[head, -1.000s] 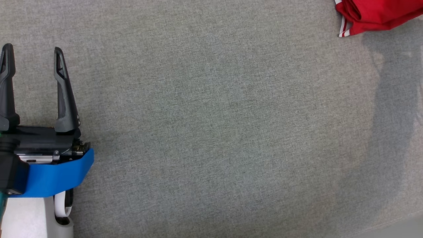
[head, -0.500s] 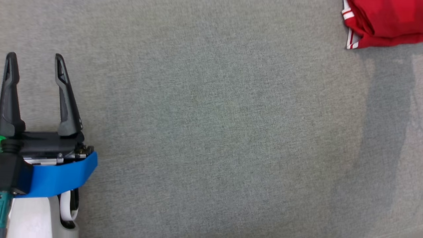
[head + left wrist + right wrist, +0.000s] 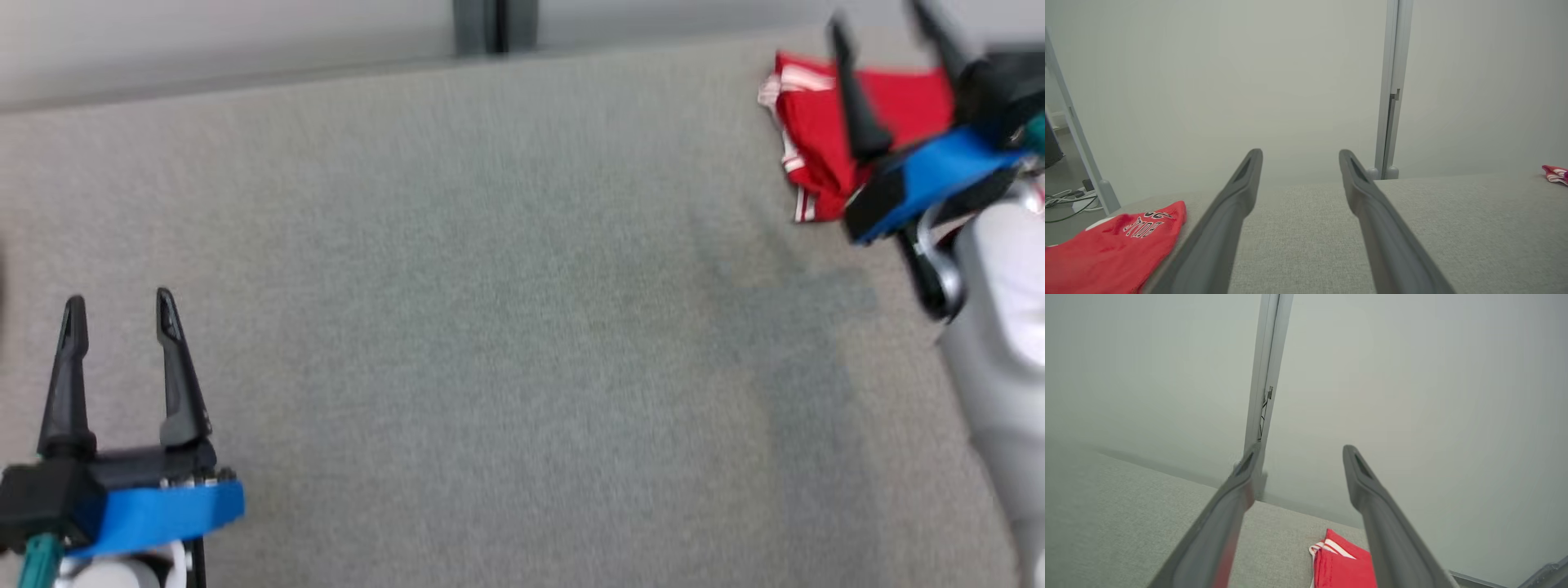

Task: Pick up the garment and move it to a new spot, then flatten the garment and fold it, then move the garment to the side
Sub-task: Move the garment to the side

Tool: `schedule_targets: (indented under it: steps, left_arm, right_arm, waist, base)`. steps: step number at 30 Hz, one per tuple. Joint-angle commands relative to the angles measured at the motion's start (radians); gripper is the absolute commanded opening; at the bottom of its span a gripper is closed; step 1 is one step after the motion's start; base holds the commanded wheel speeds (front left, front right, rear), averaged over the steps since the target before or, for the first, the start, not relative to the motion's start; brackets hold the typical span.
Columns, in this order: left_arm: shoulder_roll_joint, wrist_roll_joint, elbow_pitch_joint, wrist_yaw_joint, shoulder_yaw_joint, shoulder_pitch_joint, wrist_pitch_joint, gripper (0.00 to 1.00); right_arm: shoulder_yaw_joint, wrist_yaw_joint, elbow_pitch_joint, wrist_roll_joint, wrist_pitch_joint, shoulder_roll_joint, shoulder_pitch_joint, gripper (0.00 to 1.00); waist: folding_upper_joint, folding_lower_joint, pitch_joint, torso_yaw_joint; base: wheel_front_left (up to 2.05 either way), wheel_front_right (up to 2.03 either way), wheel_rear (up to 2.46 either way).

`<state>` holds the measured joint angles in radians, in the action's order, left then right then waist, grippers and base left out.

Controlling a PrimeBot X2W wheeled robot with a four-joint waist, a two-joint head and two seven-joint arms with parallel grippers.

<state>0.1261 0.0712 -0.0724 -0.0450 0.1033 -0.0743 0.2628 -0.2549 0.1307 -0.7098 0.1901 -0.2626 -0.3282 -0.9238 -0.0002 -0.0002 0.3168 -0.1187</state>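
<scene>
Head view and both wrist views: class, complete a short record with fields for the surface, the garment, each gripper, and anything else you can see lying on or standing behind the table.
surface: grey fabric-covered table
folded red garment: white-striped trim, lying at the table's far right
left gripper: open, holding nothing, over bare table on the near left
right gripper: open, above the folded red garment, not gripping it
second red garment: has lettering, lies at the table's left side
post: upright, behind the table's far edge

Tabletop point(image 3: 506, 327): grey woven fabric, evenly lit.
Wall point(image 3: 1208, 81): pale, plain, behind the far edge.
Post point(image 3: 495, 24): grey metal, far centre.
</scene>
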Motion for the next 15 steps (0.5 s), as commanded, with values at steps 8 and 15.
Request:
schedule_targets:
  steps: [8,15]
  left_arm:
    - [-0.026,0.018,0.084,-0.002,0.025,0.108,0.002,1.00]
    - [-0.047,0.019,0.147,-0.007,0.014,0.158,0.002,1.00]
  right_arm:
    - [0.059,0.000,0.164,0.002,-0.003,0.124,0.301,1.00]
    - [0.112,0.000,0.226,-0.010,-0.003,0.175,0.512,1.00]
  waist:
    - [0.0002,0.0002,-0.174,0.001]
    - [0.0002,0.0002,-0.251,0.030]
  base:
    - [0.00,0.00,0.00]
    - [0.00,0.00,0.00]
